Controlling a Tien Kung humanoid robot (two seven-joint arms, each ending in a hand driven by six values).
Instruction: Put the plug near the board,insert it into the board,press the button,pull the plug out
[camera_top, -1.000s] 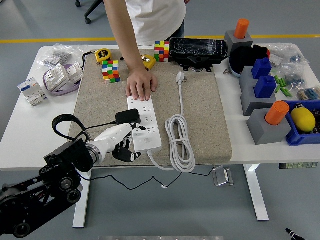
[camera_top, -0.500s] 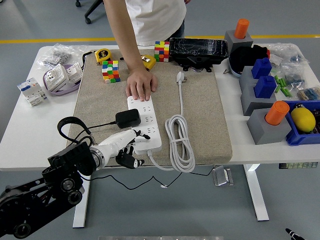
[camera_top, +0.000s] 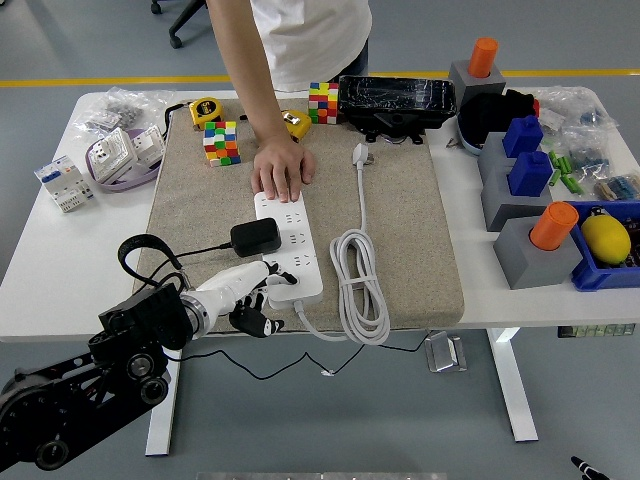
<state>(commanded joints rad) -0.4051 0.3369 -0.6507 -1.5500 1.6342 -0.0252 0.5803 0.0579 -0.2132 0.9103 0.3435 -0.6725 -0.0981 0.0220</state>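
A white power strip (camera_top: 291, 248) lies on the tan mat (camera_top: 400, 230). A black plug adapter (camera_top: 256, 236) sits plugged into the strip's left side, its black cable trailing left. My left hand (camera_top: 258, 289) reaches over the strip's near end; its fingers (camera_top: 272, 277) rest on that end, holding nothing. A person's hand (camera_top: 282, 166) presses down on the strip's far end. My right arm is out of view.
The strip's white cord (camera_top: 360, 280) lies coiled on the mat to the right. Rubik's cubes (camera_top: 222, 142), a tape measure (camera_top: 205, 109), a black case (camera_top: 396, 99) and grey blocks with orange and blue pegs (camera_top: 535, 235) stand around the mat.
My left hand has moved a little right and back, from beside the plug onto the strip's near end. The plug stays in the strip. The person's hand has not moved.
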